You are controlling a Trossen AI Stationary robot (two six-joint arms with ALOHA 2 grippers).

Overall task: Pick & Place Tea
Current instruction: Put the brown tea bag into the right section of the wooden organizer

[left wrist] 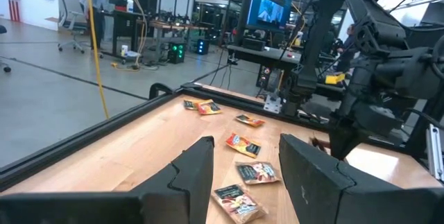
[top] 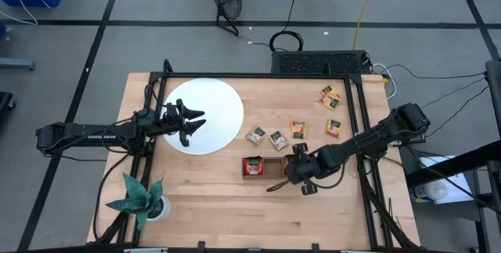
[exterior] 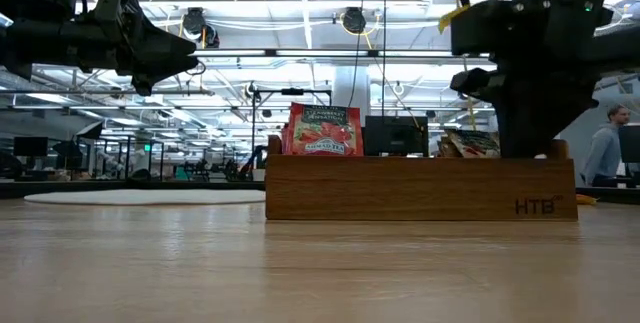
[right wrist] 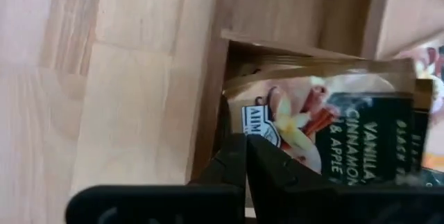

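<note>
Surface: wooden, tray in the middle.
Right end effector: fingers together, over tray's end compartment, sachet below.
Left end effector: spread, over disc beside tray.

Two dark arms, black fingers

The table is pale wood in glued strips, smooth and matt. The tray is darker brown wood, satin, with visible grain. The sachets look like glossy printed foil or paper. The disc is white and matt. Both grippers' fingers are matt black plastic.
</note>
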